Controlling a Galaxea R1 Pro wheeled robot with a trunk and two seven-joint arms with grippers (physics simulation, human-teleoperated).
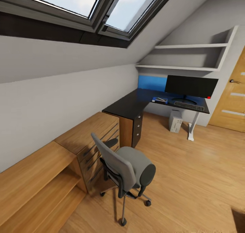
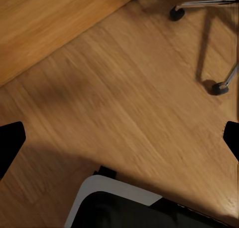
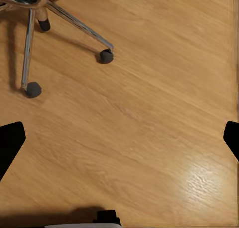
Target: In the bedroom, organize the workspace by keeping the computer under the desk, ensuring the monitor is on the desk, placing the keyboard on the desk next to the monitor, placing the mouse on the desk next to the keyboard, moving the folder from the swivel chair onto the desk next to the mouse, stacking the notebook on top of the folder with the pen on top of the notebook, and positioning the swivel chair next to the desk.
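With both claws [image 2: 119,133] spread wide and empty, roll the chair [image 1: 126,166] from lower centre toward the desk [image 1: 136,103], upper right.

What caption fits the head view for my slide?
Attic bedroom: grey swivel chair stands on the wood floor away from the black desk, which carries monitor and keyboard.

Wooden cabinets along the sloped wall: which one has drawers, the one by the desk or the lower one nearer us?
The taller wooden cabinet touching the desk has drawers with dark handles, behind the swivel chair. The lower cabinet has an open shelf.
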